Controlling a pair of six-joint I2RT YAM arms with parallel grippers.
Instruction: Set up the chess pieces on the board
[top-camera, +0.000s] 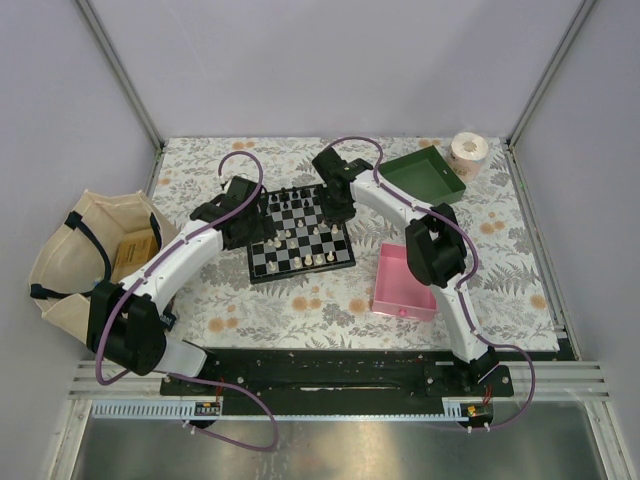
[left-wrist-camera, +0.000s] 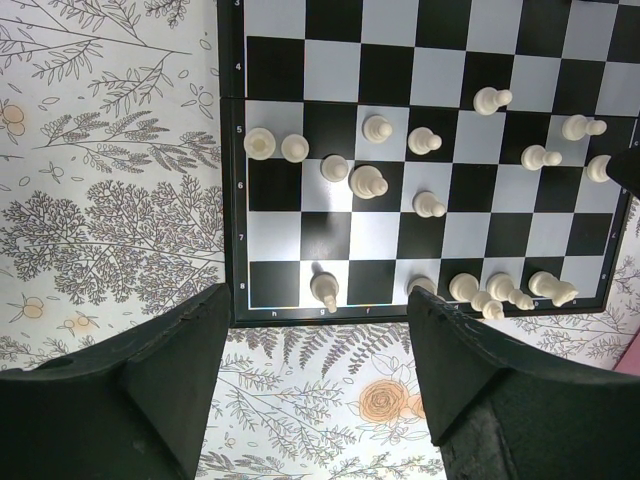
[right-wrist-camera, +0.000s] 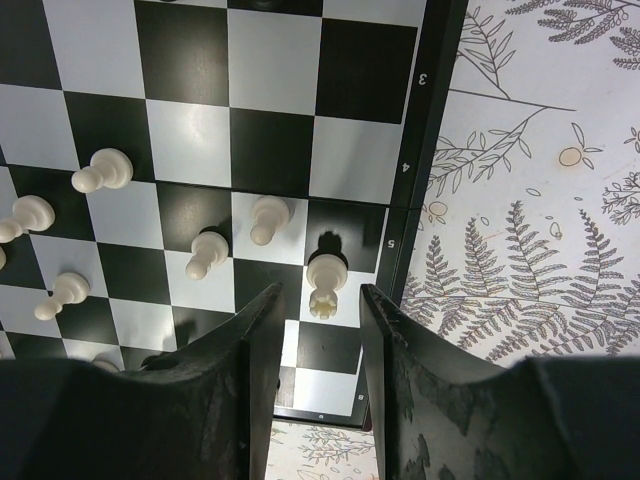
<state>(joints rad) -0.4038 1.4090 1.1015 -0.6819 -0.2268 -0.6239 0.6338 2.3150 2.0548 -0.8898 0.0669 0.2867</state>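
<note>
From above, both arms are reaching over the board (top-camera: 300, 276), the left gripper (top-camera: 240, 205) at its left edge and the right gripper (top-camera: 335, 205) at its right. The cream chess pieces (top-camera: 312, 259) are sitting on it in loose clusters, not ranks.

In the left wrist view, the jaws are gaping wide around nothing, and pieces are straggling across several rows.

In the right wrist view, the jaws are standing narrowly apart astride a white piece (right-wrist-camera: 325, 275) beside the board's border, not visibly touching it.

Most of the lining-up is probably remaining.

Cream-white chess pieces (left-wrist-camera: 368, 182) stand scattered across the black-and-white chequered board (left-wrist-camera: 330, 70).
</note>
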